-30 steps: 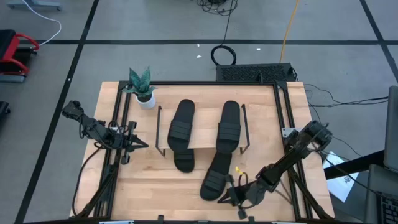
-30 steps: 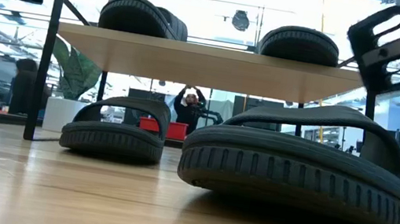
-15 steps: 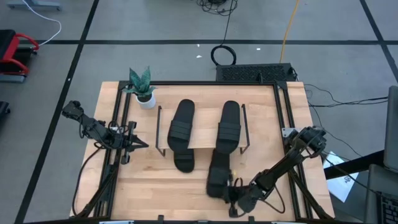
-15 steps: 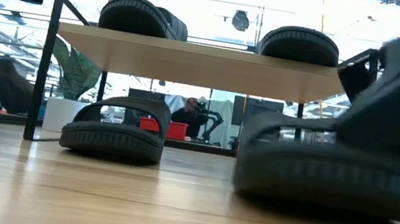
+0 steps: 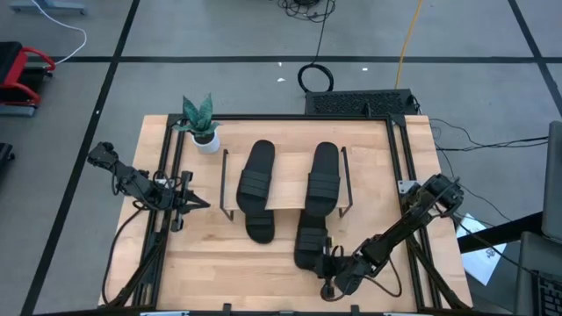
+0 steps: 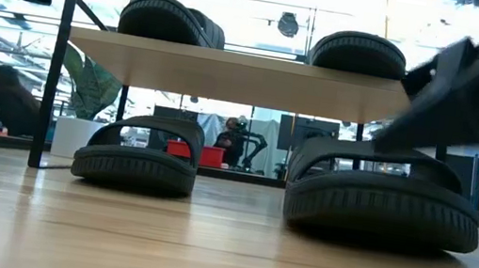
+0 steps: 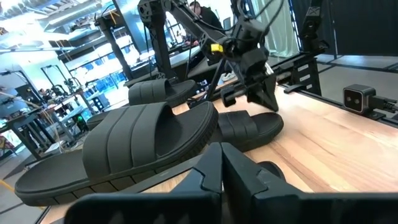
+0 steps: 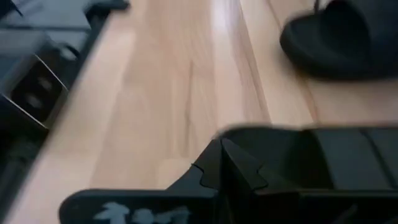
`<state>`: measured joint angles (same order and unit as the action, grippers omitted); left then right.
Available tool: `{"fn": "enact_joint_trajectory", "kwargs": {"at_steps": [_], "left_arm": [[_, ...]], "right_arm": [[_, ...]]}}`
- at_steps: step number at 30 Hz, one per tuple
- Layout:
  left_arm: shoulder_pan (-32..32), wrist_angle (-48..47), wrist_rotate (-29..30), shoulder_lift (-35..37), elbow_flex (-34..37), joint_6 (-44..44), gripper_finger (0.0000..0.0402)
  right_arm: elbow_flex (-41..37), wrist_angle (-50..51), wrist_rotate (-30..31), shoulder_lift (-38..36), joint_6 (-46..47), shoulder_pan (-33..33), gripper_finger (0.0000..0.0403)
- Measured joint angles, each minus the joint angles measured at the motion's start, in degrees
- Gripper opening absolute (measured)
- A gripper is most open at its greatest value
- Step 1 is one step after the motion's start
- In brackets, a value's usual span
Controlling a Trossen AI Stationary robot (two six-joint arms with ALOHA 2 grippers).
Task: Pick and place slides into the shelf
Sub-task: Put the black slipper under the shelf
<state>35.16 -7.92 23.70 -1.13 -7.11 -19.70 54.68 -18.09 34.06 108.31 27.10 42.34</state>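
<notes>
— With its jaws pressed together on nothing, where does the right gripper (image 5: pixel 332 283) sit?
— Low at the near edge of the light wooden worktop (image 5: pixel 211 263), just beside the toe of a matte black slide sandal (image 5: pixel 309 241) with a wide ribbed strap, whose heel end reaches under the shelf (image 5: pixel 285 197).
— And the shelf itself?
— It is a low rack with a pale plank top on thin black metal frames. Two more black slides (image 5: pixel 257 171) lie on the plank, and a fourth (image 6: pixel 137 152) rests on the worktop beneath, left of the one by the gripper.
— The other arm?
— The left gripper (image 5: pixel 200 204) waits at the worktop's left, jaws closed and empty, apart from the shelf. A small potted plant (image 5: pixel 201 123) in a white pot stands at the far left corner.
</notes>
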Motion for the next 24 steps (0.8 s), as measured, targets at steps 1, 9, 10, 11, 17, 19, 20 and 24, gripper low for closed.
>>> {"fn": "enact_joint_trajectory", "kwargs": {"at_steps": [1,9,10,11,17,19,20,24], "left_arm": [[0.0,0.0,0.0,0.0,0.0,0.0,0.0012],[0.0,0.0,0.0,0.0,0.0,0.4,0.0014],[0.0,0.0,0.0,0.0,0.0,0.4,0.0010],[0.0,0.0,0.0,0.0,0.0,0.4,0.0007],[0.0,0.0,0.0,0.0,0.0,0.2,0.0009],[0.0,0.0,0.0,0.0,0.0,0.1,0.0016],[0.0,0.0,0.0,0.0,0.0,0.0,0.0019],[0.0,0.0,0.0,0.0,0.0,0.0,0.0023]], "right_arm": [[0.0,-0.7,0.2,-0.5,-0.5,0.1,0.0000],[0.1,-3.7,-3.3,-3.9,-2.3,1.4,0.0000],[0.1,-4.4,-4.4,-3.5,-2.2,1.5,0.0000],[0.1,-4.7,-4.9,-3.1,-1.8,1.6,0.0000],[0.1,-6.7,-6.5,0.3,2.2,1.6,0.0000],[0.1,-9.8,-8.6,1.3,2.7,1.6,0.0000],[0.1,-11.0,-9.8,1.7,2.7,1.6,0.0000],[0.1,-12.4,-12.3,3.4,4.3,1.7,0.0000]]}}
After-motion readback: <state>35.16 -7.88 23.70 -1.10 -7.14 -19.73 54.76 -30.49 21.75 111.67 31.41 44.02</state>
